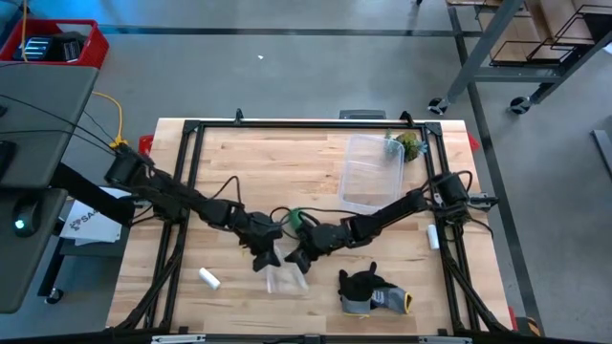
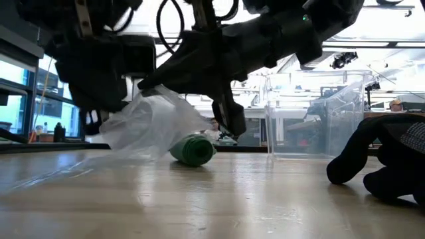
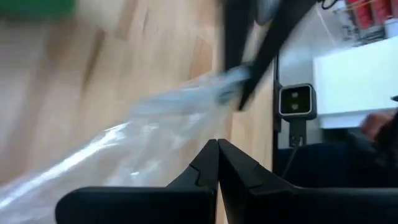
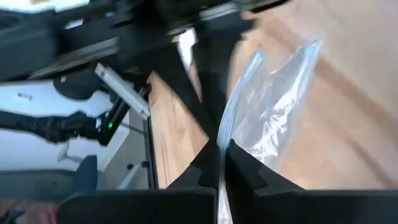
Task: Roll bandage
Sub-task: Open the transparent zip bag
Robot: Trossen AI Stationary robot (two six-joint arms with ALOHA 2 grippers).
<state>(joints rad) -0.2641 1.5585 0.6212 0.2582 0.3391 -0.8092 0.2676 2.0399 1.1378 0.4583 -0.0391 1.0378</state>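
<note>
The bandage is a small green roll (image 2: 192,150) lying on the wooden table, just beyond both grippers (image 1: 296,216). A crumpled clear plastic bag (image 2: 149,126) hangs between my two grippers near the table's front middle (image 1: 285,279). My left gripper (image 1: 266,256) is shut on one side of the bag. My right gripper (image 1: 298,260) is shut on the other side. Neither gripper touches the bandage. My left gripper pinches the clear bag's film (image 3: 205,134) between its two shut fingers, slanting down from the table's left. The bag stretches away from the fingers toward the other gripper, its lower part near the table. My right gripper pinches an edge of the bag (image 4: 225,134) between its two shut fingers, slanting down from the table's right. The film runs away from the fingers, wrinkled and partly taut.
A clear plastic container (image 1: 373,172) stands at the back right. A dark glove (image 1: 371,291) lies at the front right. A small white cylinder (image 1: 209,278) lies at the front left, and a green-yellow object (image 1: 408,145) sits beyond the container.
</note>
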